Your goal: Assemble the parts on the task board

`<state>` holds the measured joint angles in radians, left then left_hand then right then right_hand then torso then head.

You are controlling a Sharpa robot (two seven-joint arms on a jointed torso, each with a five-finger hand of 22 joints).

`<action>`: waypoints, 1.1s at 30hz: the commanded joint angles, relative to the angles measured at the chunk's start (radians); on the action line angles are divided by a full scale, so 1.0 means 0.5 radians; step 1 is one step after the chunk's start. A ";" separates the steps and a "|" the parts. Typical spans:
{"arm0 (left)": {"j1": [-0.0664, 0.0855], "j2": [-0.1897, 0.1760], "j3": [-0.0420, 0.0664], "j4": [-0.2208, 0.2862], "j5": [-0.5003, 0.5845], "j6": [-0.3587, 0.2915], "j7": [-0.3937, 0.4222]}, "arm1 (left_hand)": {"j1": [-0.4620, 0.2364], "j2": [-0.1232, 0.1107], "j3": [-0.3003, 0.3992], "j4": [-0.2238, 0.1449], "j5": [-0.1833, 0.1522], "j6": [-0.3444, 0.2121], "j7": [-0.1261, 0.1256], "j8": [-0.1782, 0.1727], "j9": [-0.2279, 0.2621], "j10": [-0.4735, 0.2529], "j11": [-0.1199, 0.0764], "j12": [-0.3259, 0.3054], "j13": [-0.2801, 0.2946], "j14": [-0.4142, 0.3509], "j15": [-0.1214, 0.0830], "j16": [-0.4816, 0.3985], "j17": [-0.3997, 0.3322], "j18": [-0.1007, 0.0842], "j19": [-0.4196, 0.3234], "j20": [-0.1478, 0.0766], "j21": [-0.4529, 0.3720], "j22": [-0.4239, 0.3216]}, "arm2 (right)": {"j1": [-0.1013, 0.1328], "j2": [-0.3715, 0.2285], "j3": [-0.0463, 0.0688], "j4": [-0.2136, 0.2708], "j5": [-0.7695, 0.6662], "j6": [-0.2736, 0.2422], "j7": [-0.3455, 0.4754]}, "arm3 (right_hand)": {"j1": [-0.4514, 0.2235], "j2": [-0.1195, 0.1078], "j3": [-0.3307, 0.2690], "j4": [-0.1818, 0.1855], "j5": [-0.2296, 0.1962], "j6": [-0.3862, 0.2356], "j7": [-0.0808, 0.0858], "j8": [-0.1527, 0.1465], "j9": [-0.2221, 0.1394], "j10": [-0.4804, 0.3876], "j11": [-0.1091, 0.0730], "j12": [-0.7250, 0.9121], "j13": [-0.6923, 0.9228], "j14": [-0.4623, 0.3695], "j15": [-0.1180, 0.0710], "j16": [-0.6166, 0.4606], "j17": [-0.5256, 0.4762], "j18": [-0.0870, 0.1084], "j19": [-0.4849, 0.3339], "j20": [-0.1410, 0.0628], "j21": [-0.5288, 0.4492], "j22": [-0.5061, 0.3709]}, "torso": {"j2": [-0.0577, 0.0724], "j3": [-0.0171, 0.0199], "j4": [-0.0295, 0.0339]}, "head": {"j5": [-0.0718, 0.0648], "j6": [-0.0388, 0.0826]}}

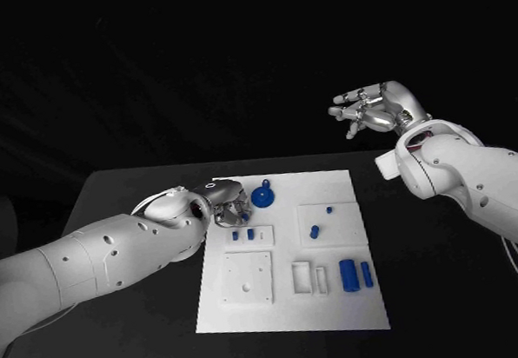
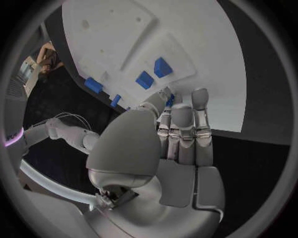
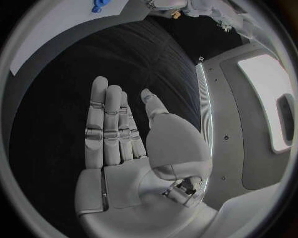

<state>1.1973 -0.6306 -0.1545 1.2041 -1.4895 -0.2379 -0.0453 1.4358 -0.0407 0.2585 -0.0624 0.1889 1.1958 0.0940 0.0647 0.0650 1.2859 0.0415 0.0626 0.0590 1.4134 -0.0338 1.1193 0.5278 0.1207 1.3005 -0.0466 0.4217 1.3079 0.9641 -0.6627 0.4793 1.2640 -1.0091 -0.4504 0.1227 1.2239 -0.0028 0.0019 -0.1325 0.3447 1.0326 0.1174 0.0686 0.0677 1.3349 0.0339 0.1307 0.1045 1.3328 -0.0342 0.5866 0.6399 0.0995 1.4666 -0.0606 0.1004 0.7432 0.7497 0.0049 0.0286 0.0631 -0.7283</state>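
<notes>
Left robot hand (image 1: 221, 202) holds a small blue piece, fingers curled, over task board (image 1: 349, 300); right robot hand (image 1: 375, 108) raised, spread.

You are looking down at the task board (image 1: 349, 300) lying on the black table (image 1: 127, 351). The left hand (image 1: 221, 202) is hovering at the board's far left corner, beside a round blue part (image 1: 263, 198); it is holding a small blue piece. The right hand (image 1: 373, 109) is hanging raised beyond the table's far right edge, fingers apart, holding nothing. Two upright blue cylinders (image 1: 356, 274) are lying near the board's right side.
</notes>
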 commanded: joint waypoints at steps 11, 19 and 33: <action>-0.015 0.000 -0.008 -0.001 -0.019 0.009 0.001 | -0.018 -0.063 0.073 0.007 -0.027 -0.240 0.022 -0.006 -0.006 -0.141 0.046 -0.009 0.000 -0.003 0.022 -0.001 -0.008 0.036 -0.002 0.018 0.003 0.035 | -0.006 0.003 0.001 -0.005 -0.005 0.021 0.016 | -0.021 0.005 0.013 -0.002 -0.006 0.013 0.003 -0.012 -0.003 -0.012 0.005 -0.017 -0.004 0.018 0.004 0.009 0.003 0.019 0.068 0.015 0.023 -0.004 | 0.000 -0.0005 0.000 | 0.004 -0.001; -0.015 -0.005 -0.008 0.002 -0.019 0.005 0.008 | -0.027 -0.110 0.112 0.013 -0.037 -0.283 0.004 -0.008 -0.006 -0.168 0.054 -0.009 -0.001 -0.005 0.026 -0.008 -0.012 0.044 -0.002 0.024 -0.001 0.034 | -0.011 0.000 0.001 -0.005 -0.004 0.014 0.014 | -0.025 0.004 0.011 -0.001 -0.005 0.008 0.005 -0.013 -0.003 -0.032 0.011 -0.027 -0.011 0.015 0.005 0.042 0.033 0.022 0.056 0.013 0.074 0.029 | 0.000 0.0003 0.000 | 0.003 -0.001; -0.015 -0.012 -0.007 -0.021 -0.019 -0.050 0.002 | -0.015 -0.148 0.130 0.001 -0.036 -0.398 -0.027 -0.010 -0.009 -0.190 0.064 -0.010 -0.001 -0.011 0.029 -0.018 -0.016 0.042 -0.004 0.022 -0.004 0.035 | -0.014 -0.004 0.001 -0.012 -0.010 0.065 -0.018 | -0.025 0.004 0.018 -0.003 -0.010 -0.001 0.013 -0.012 -0.002 -0.095 0.037 -0.085 -0.049 0.026 0.016 0.055 0.039 0.038 0.062 0.023 0.090 0.039 | -0.001 -0.0014 -0.001 | 0.004 0.001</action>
<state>1.1901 -0.6362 -0.1583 1.1961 -1.4943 -0.2453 -0.0455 1.4261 -0.1054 0.3210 -0.0585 0.1733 1.0036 0.0820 0.0650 0.0617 1.1967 0.0732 0.0628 0.0598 1.4095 -0.0230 1.1152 0.5213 0.1324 1.3009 -0.0391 0.4217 1.3075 0.9581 -0.6638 0.4793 1.2585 -1.0090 -0.4476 0.1192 1.2197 0.0014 0.0047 -0.1353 0.3447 1.0325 0.1174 0.0686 0.0677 1.2915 0.0520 0.0906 0.0815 1.3422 -0.0282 0.6113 0.6592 0.1019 1.4667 -0.0533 0.1431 0.7627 0.7495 0.0049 0.0281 0.0659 -0.7276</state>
